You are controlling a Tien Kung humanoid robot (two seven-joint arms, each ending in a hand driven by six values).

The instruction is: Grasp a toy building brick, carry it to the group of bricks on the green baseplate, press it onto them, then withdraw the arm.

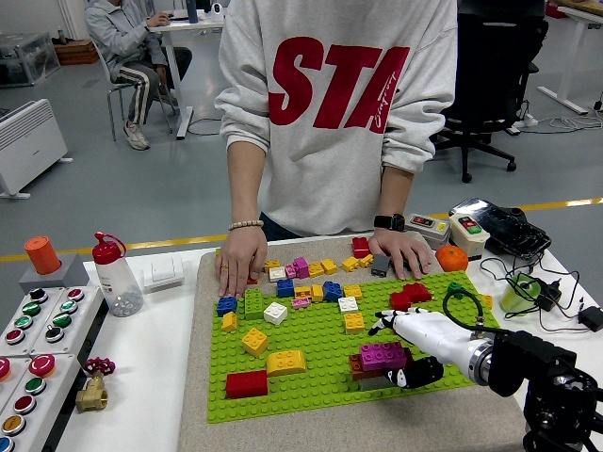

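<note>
While the person's two hands (240, 265) press flat along the far edge of the green studded plastic baseplate (320, 363), the robot's white right hand (415, 350) is open around a purple toy brick (382, 355), seated on a dark brick stack at the baseplate's near-right area.

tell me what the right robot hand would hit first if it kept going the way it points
The right robot hand points left across the green baseplate, with its fingers around the purple brick. Beyond that, the yellow brick looks first in line, though depth is unclear.
</note>
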